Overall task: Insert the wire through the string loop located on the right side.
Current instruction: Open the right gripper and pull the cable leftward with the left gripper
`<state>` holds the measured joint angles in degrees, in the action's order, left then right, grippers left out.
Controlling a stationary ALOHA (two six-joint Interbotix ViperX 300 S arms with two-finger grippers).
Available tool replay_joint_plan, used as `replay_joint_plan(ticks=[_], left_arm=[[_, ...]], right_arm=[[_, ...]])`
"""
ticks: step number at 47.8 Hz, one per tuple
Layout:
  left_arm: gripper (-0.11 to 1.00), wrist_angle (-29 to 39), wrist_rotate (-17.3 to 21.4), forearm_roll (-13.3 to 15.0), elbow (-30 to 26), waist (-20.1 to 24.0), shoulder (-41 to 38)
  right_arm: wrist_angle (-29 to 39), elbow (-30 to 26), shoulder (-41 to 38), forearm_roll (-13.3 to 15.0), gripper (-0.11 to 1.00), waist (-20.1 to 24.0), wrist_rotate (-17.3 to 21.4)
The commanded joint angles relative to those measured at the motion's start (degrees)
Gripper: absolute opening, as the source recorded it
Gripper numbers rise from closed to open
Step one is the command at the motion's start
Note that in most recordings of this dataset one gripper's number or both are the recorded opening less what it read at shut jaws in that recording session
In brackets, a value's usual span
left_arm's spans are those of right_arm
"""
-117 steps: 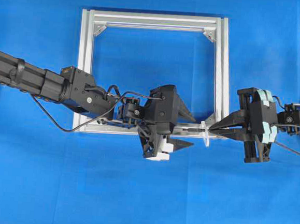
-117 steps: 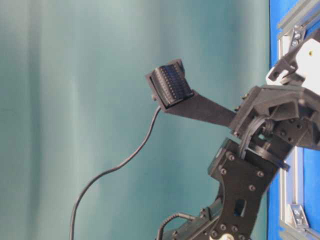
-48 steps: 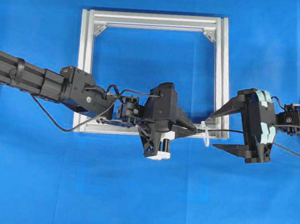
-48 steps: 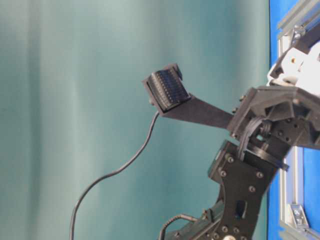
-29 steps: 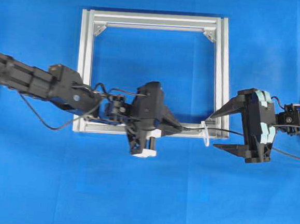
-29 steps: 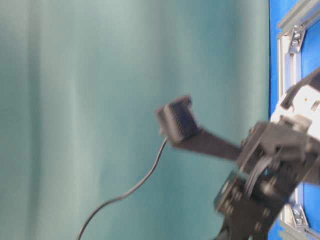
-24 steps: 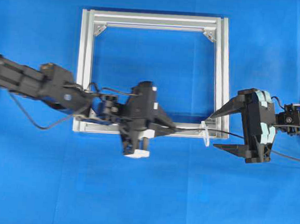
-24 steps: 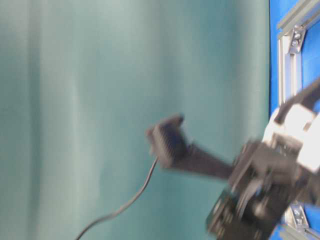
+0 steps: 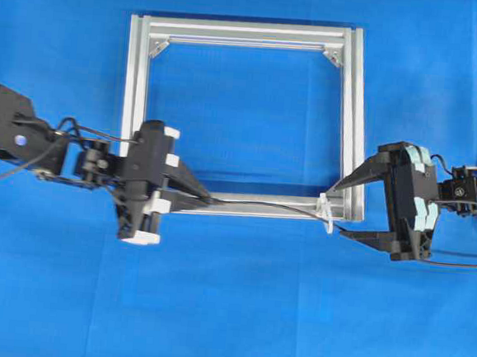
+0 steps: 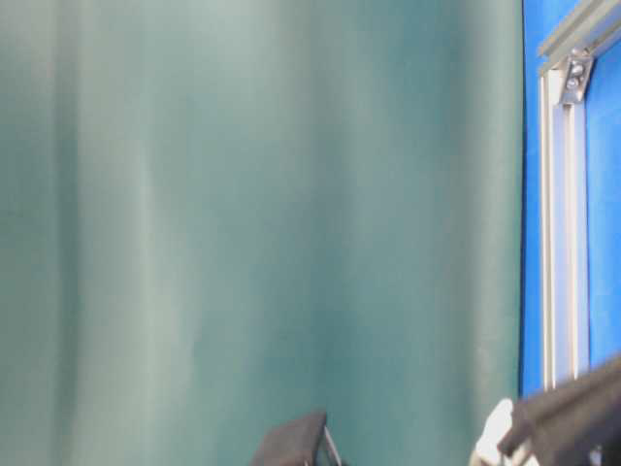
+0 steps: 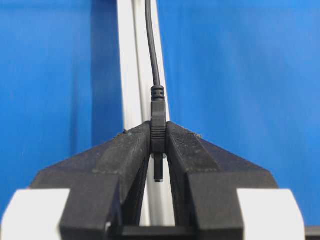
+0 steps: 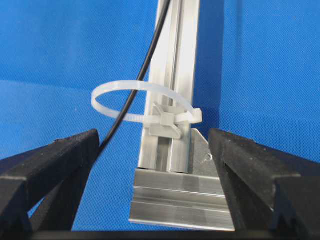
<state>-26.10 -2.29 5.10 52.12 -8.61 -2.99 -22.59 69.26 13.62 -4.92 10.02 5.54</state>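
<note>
The wire (image 9: 261, 203) is a thin black cable lying along the frame's bottom bar. It passes through the string loop (image 9: 328, 215), a white tie at the bottom right corner, and trails off right. My left gripper (image 9: 202, 197) is shut on the wire's plug (image 11: 158, 131), far left of the loop. In the left wrist view the gripper (image 11: 158, 137) pinches the plug, and the plug's tip shows between the fingers. My right gripper (image 9: 345, 210) stands open around the loop. In the right wrist view the wire (image 12: 145, 67) crosses inside the string loop (image 12: 125, 86), between the gripper's (image 12: 153, 137) spread fingers (image 12: 50, 160).
The square silver aluminium frame (image 9: 250, 32) lies flat on the blue cloth, with triangular corner brackets (image 9: 334, 57). The table-level view is mostly teal curtain, with one frame bar (image 10: 563, 194) at the right edge and a dark finger tip (image 10: 291, 442) at the bottom.
My left arm has drawn back to the left along the bottom bar with the plug held, pulling the wire through the loop. The right gripper has opened by the loop.
</note>
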Motion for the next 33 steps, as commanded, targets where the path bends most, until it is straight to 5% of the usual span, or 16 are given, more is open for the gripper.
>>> replay_joint_plan(ticks=[1,33], left_arm=[[0.08,-0.44,-0.09,0.00,2.55,-0.35,3.52],[0.08,2.20,-0.26,0.00,21.62,-5.27,22.50]], right_arm=[[-0.18,-0.53,0.79,0.09,0.96,0.18,-0.09],[-0.18,-0.70,0.79,0.09,0.96,0.35,-0.09]])
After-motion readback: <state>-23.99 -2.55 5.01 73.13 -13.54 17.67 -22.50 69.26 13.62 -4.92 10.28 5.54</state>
